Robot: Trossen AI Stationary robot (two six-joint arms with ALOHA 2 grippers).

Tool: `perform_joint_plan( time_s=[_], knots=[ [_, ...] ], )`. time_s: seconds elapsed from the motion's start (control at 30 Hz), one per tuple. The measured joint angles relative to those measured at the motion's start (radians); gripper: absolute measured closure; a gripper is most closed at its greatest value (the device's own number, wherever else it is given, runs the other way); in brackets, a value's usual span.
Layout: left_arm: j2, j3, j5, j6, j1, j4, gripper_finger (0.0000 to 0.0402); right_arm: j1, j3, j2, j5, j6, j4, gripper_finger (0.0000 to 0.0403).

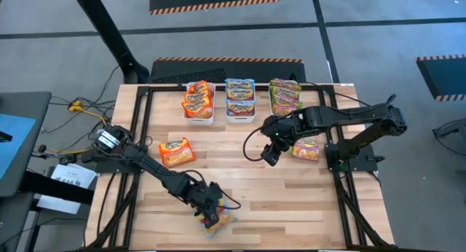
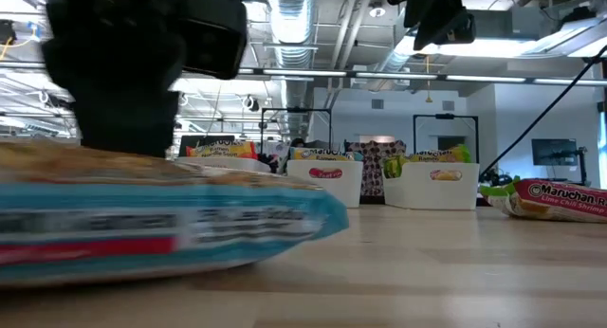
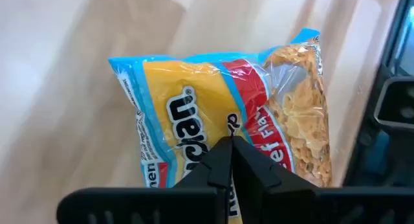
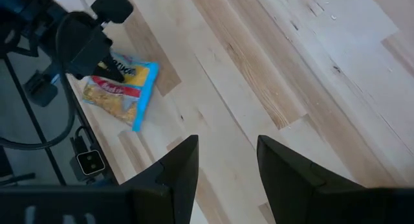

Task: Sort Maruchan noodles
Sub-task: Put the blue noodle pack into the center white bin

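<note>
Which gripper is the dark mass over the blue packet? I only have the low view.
Observer: The left gripper. It is shut on the blue packet, near the front edge of the table.
Operator: And the right one?
Observer: The right gripper is open and hovers over bare wood mid-table, holding nothing.
Operator: Any loose packets I can't see?
Observer: Yes, an orange packet lies flat left of centre, in front of the bins.
</note>
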Motion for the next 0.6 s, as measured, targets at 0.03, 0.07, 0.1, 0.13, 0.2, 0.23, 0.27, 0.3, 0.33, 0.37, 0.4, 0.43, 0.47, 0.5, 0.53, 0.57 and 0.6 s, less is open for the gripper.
perform_joint_plan(
  time_s=[0.03, 0.07, 0.1, 0.13, 0.2, 0.23, 0.27, 0.3, 0.33, 0.37, 0.4, 0.43, 0.47, 0.5, 0.53, 0.57, 0.6],
  knots=[
    [0.000, 0.000, -0.008, 0.011, 0.010, -0.002, 0.0396, 0.000, 0.000, 0.000, 0.000, 0.000, 0.000, 0.0220],
    [0.000, 0.000, -0.015, 0.022, 0.021, -0.006, 0.0396, 0.000, 0.000, 0.000, 0.000, 0.000, 0.000, 0.0220],
    [0.000, 0.000, -0.021, 0.036, 0.033, -0.008, 0.0398, 0.000, 0.000, 0.000, 0.000, 0.000, 0.000, 0.0220],
    [0.000, 0.000, -0.022, 0.053, 0.045, -0.008, 0.0399, 0.000, 0.000, 0.000, 0.000, 0.000, 0.001, 0.0220],
    [0.000, 0.000, -0.027, 0.087, 0.066, -0.008, 0.0400, 0.000, 0.000, 0.000, 0.000, 0.000, 0.002, 0.0220],
    [0.000, 0.000, -0.028, 0.100, 0.077, -0.008, 0.0400, 0.000, 0.000, 0.000, 0.000, 0.000, 0.003, 0.0220],
    [0.000, 0.000, -0.028, 0.113, 0.086, -0.008, 0.0400, 0.000, 0.000, 0.000, 0.000, 0.000, 0.005, 0.0220],
    [0.000, 0.000, -0.028, 0.126, 0.095, -0.008, 0.0401, 0.000, 0.000, 0.000, 0.000, 0.000, 0.006, 0.0220],
    [0.000, 0.000, -0.028, 0.138, 0.106, -0.008, 0.0401, 0.000, 0.000, 0.000, 0.000, 0.001, 0.006, 0.0220],
    [0.000, 0.000, -0.028, 0.151, 0.114, -0.008, 0.0401, 0.000, 0.000, 0.000, 0.000, 0.002, 0.006, 0.0220],
    [0.000, 0.000, -0.028, 0.166, 0.123, -0.008, 0.0401, 0.000, 0.000, 0.000, 0.000, 0.002, 0.006, 0.0220],
    [0.000, 0.000, -0.028, 0.180, 0.130, -0.008, 0.0401, 0.000, 0.000, 0.000, 0.000, 0.002, 0.006, 0.0220],
    [0.000, 0.000, -0.028, 0.193, 0.137, -0.008, 0.0401, 0.000, 0.000, 0.000, 0.000, 0.002, 0.006, 0.0220],
    [0.000, 0.000, -0.023, 0.205, 0.143, -0.008, 0.0401, 0.000, 0.000, 0.000, 0.000, 0.002, 0.006, 0.0220],
    [0.000, 0.000, -0.007, 0.215, 0.150, -0.007, 0.0401, 0.000, 0.000, 0.000, 0.000, 0.002, 0.006, 0.0220],
    [0.000, 0.000, 0.016, 0.227, 0.158, -0.006, 0.0401, 0.000, 0.000, 0.000, 0.000, 0.002, 0.006, 0.0220],
    [0.000, 0.000, 0.045, 0.238, 0.165, -0.004, 0.0401, 0.000, 0.000, 0.000, 0.000, 0.002, 0.006, 0.0220]
  ],
)
